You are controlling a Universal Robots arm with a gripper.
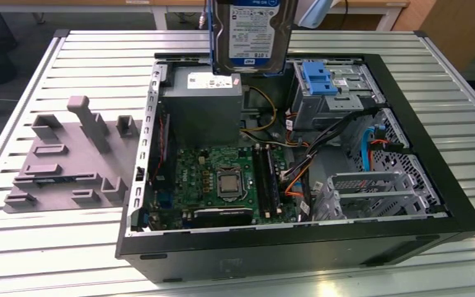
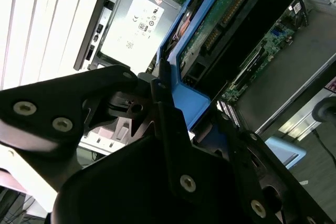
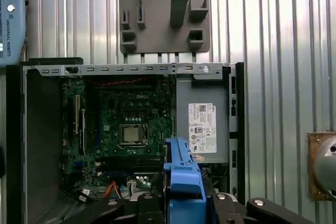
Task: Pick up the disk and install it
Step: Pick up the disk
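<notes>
Currently: end effector (image 3: 182,201) clamped on disk (image 1: 252,37); disk upright above open computer case (image 1: 435,162), near power supply (image 1: 200,102).

The top of the disk (image 1: 250,34) runs off the exterior view's upper edge, and my claw (image 3: 182,202) hides that end in both wrist views.

The open case (image 1: 435,223) lies on the table (image 1: 39,247), the block (image 1: 64,161) beside it at the exterior view's left. Inside, the power supply (image 1: 200,105) sits far, the motherboard (image 1: 221,179) nearer, the drive cage (image 1: 378,195) at the exterior view's right. The disk (image 1: 250,37) hangs above the power supply.
</notes>
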